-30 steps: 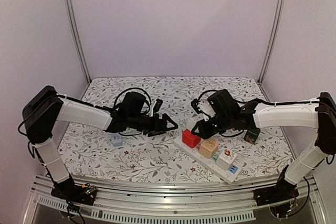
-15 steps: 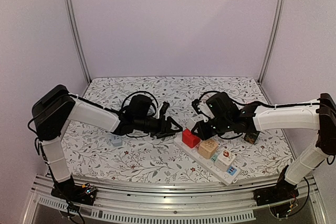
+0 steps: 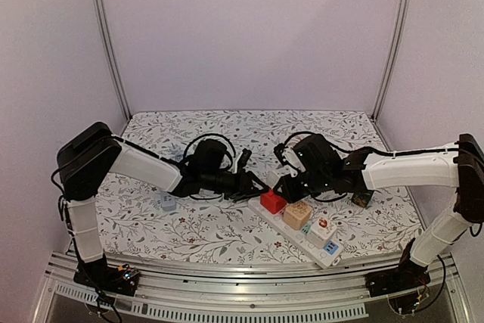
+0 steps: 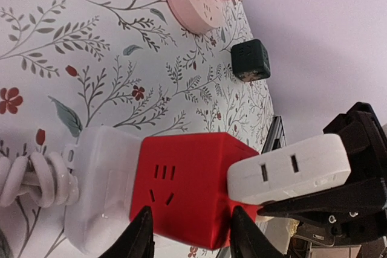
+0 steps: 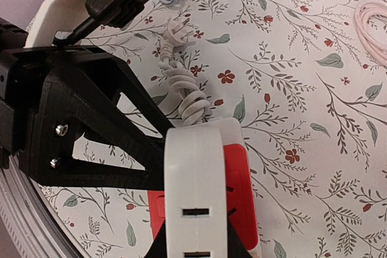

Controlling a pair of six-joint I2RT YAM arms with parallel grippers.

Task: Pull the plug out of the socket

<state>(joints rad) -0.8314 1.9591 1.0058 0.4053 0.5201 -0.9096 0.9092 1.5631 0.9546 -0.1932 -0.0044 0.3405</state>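
black fingers (image 4: 140, 235) of the left gripper (image 4: 188, 240) stand spread, one on each side of the red cube-shaped plug (image 4: 181, 188); whether they touch it i cannot tell. the plug sits in the far-left end of the white plastic power strip (image 4: 100, 191), next to its ribbed white cable (image 5: 181, 92). just right of it, the right gripper (image 5: 196, 251) pinches a white slotted block (image 5: 193, 197). a beige cube plug (image 3: 298, 214) sits nearer along the strip, on the flower-printed tablecloth (image 4: 91, 58).
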